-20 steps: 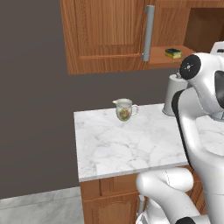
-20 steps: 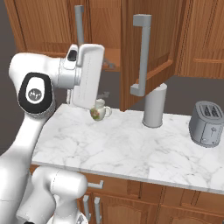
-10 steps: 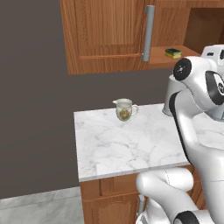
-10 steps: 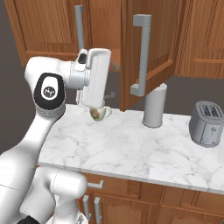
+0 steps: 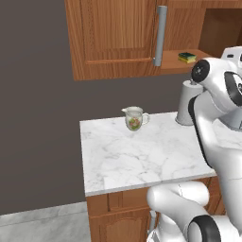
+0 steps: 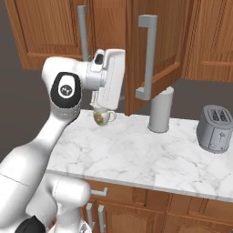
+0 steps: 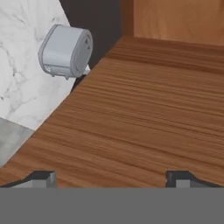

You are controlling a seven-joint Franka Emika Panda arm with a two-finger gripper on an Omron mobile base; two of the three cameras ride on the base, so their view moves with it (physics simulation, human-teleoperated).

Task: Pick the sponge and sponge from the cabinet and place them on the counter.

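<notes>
Now the jaws stand spread facing the open cabinet [image 6: 154,50] door, toaster [image 7: 65,51] beyond on the counter [image 5: 142,156].

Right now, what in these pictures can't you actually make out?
- Second sponge: the left base view shows a sponge on the cabinet shelf; too small to tell whether it is one or two.
- Cabinet inside: in the right base view the gripper hides the shelf.
- Grey cylinder on the counter: the arm covers part of it in the left base view.

Grained wooden cabinet [image 5: 113,38], veined marble counter [image 5: 142,156], metal toaster [image 6: 216,129]
</notes>
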